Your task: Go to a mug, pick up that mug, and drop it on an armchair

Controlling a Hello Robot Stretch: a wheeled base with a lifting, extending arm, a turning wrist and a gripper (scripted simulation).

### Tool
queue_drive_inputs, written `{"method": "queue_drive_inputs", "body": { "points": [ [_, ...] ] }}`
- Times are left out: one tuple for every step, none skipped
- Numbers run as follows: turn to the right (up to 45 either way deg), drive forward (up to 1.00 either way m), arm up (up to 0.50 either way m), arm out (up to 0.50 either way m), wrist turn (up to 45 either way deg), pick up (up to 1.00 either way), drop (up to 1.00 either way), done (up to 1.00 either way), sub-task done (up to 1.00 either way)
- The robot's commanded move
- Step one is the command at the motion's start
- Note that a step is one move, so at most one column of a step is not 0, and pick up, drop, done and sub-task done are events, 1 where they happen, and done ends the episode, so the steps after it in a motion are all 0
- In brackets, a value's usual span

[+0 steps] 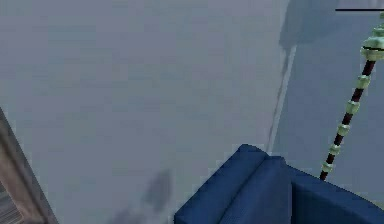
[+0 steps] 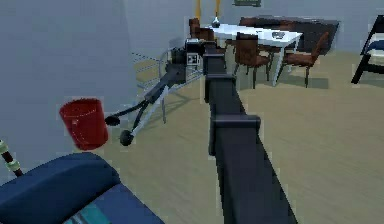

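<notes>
Mug [image 2: 83,122], red, hangs at the finger end of the hand [image 2: 119,129], clear of every surface: the hand holds it. Blue armchair [image 2: 60,188] lies near, lower in view.

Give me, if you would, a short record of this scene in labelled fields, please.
armchair: blue, arm side view's bottom left
mug: red, hanging clear of every surface, just above the armchair in the picture
arm: dark bar, extended
hand: at the arm's far end, holds the mug
table: white top, brown chairs around it, far back
pole: striped green and black, beside the armchair
</notes>
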Motion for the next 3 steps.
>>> {"method": "queue_drive_inputs", "body": {
  "points": [
    [0.0,0.00,0.00,0.00,39.0,0.00,0.00,0.00,0.00],
    [0.0,0.00,-0.46,0.00,0.0,0.00,0.00,0.00,0.00],
    [0.0,0.00,-0.32,0.00,0.0,0.00,0.00,0.00,0.00]
  ]
}}
